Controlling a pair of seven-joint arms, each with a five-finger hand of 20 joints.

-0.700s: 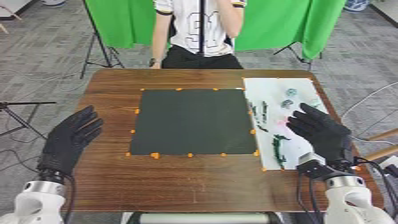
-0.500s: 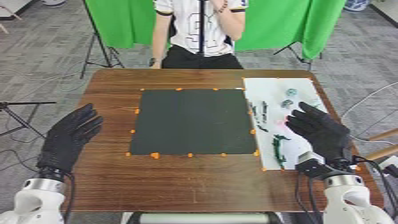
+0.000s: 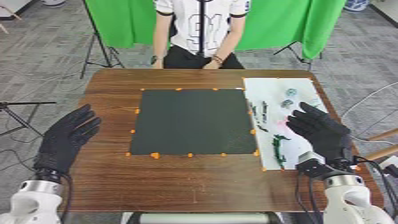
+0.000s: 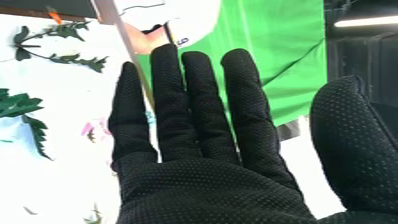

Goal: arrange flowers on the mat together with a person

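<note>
In the head view my right hand (image 3: 320, 131) is over the white sheet (image 3: 281, 86) at the table's right, fingers straight. The dark mat (image 3: 193, 121) lies bare left of the sheet. On the sheet are a leafy green stem (image 3: 278, 150), thin dark-green sprigs (image 3: 264, 112), pale blue-green blooms (image 3: 290, 93) and a pink flower, partly hidden by my hand. My left hand (image 3: 69, 135) is open at the table's left side. In the right wrist view my right hand (image 4: 209, 185) is open and empty, near green leaves (image 4: 18, 106) and a sprig (image 4: 67, 31).
Small orange tabs (image 3: 155, 155) edge the mat. Brown tabletop (image 3: 191, 185) surrounds mat and sheet. Green cloth (image 3: 284, 25) hangs beyond the far edge, and tripod stands are on the floor at both sides.
The person across the table has lowered a raised arm to the lap. My left hand has shifted slightly; my right hand keeps its place over the sheet.
</note>
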